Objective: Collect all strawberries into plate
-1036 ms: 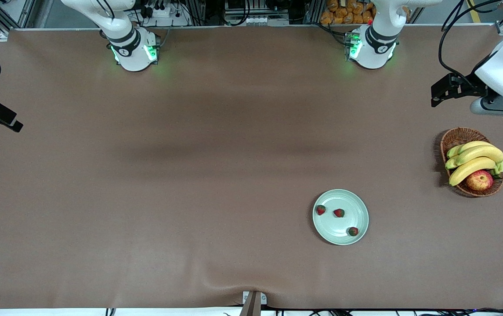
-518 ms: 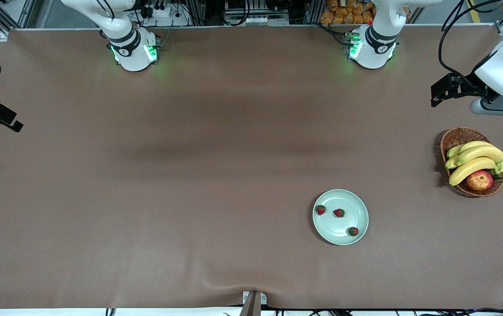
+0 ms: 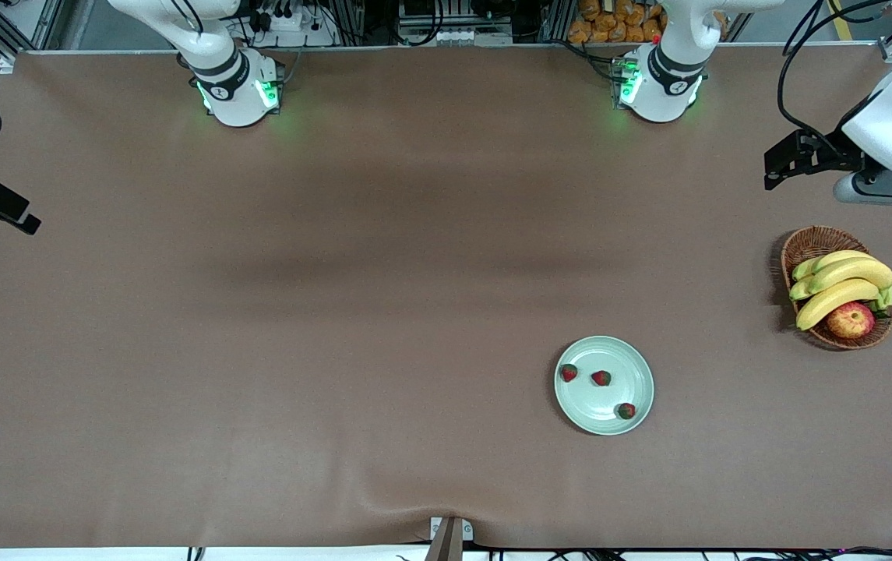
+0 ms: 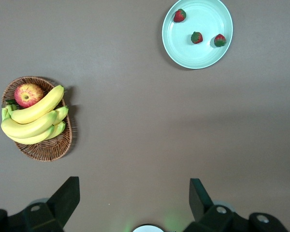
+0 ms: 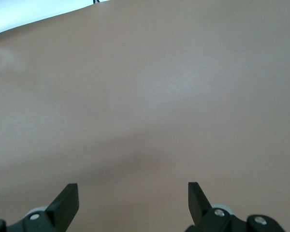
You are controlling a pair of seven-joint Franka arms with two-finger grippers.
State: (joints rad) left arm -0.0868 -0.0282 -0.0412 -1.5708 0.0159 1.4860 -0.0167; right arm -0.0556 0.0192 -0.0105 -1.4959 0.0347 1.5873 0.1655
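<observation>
Nothing moved | brown table [image 3: 336, 312] | strawberries [image 3: 601, 378] on plate [image 3: 625, 354] | both end effectors [image 4: 133, 203] [image 5: 133, 200] spread

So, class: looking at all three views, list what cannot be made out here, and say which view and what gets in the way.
- Basket contents under the bananas and apple: the fruit covers them in the front and left wrist views.
- Left gripper: open, but the left wrist view's edge cuts off its body.
- Right gripper: open, likewise cut off; this view shows only table, no plate or strawberries.
</observation>
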